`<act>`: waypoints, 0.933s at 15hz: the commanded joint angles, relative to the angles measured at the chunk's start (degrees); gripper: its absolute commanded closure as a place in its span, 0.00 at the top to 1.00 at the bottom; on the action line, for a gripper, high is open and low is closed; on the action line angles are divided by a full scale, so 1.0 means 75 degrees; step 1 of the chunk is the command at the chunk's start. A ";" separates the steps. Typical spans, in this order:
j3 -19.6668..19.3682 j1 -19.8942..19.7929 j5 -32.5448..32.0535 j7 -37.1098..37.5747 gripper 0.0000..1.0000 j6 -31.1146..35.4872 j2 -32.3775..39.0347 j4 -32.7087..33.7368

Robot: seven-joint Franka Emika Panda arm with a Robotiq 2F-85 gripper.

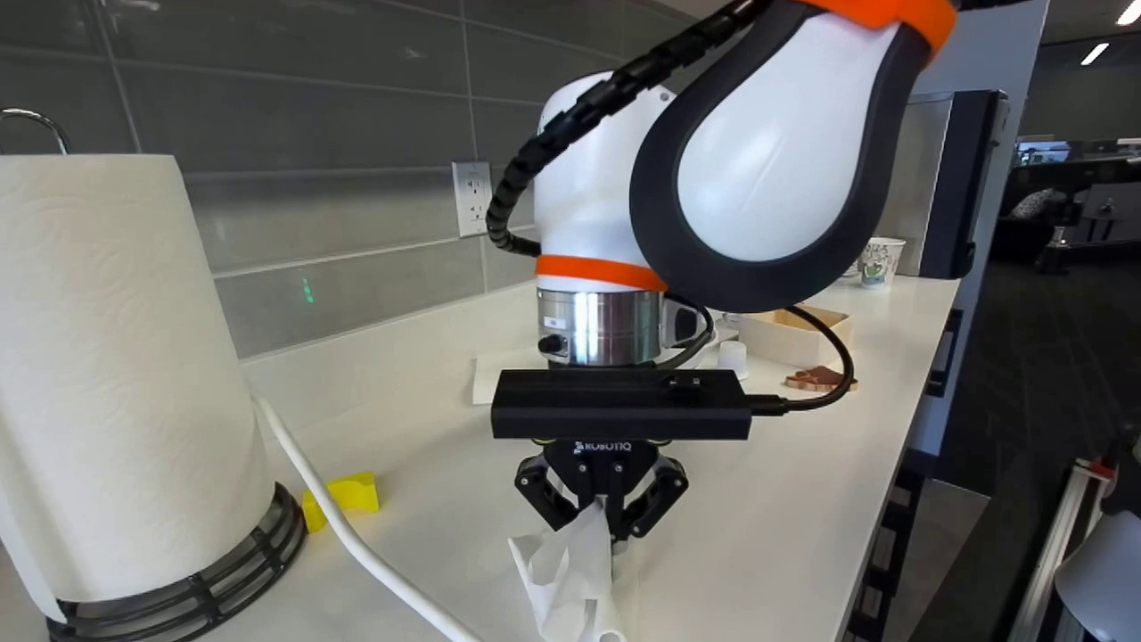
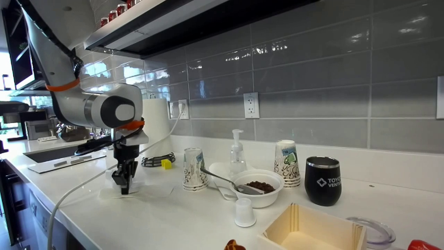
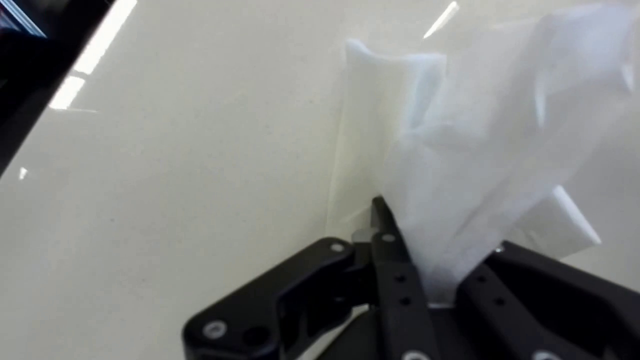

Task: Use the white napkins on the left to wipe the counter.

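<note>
- In an exterior view I have the gripper point(image 1: 613, 530) pointing down over the white counter point(image 1: 731, 544), its fingers drawn close together and pinching the white napkins point(image 1: 570, 571), which hang crumpled toward the near side and run out of frame.
- To the left there, a paper towel roll point(image 1: 116, 374) stands on a black wire base point(image 1: 206, 601), with a yellow block point(image 1: 357, 493) just beside it and a white cord point(image 1: 383, 571) crossing nearer.
- In an exterior view my fingertips point(image 2: 125, 190) are low at the left, the napkins partly flat on the counter beneath and beside them.
- Well to the right there: upturned paper cups point(image 2: 192, 170), a white bowl point(image 2: 269, 199) with a spoon point(image 2: 247, 189) in it, a black tumbler point(image 2: 323, 191) and, nearer, a wooden box point(image 2: 324, 222).
- In the wrist view the napkins fan out from between the fingers toward the far right; it's blurred, so I can't tell how many sheets I'm gripping.
</note>
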 commanded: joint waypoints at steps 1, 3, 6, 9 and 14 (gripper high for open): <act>0.0032 -0.0121 0.0083 0.1026 0.01 -0.0591 -0.0526 -0.0725; 0.0047 -0.0193 0.0063 0.1560 0.01 -0.0905 -0.0806 -0.0986; 0.0047 -0.0358 -0.0087 0.2406 0.01 -0.1347 -0.1237 -0.1403; 0.0005 -0.0618 -0.0170 0.3090 0.01 -0.1768 -0.1604 -0.1797; -0.0091 -0.1380 -0.1337 0.4779 0.01 -0.2527 -0.1687 -0.1579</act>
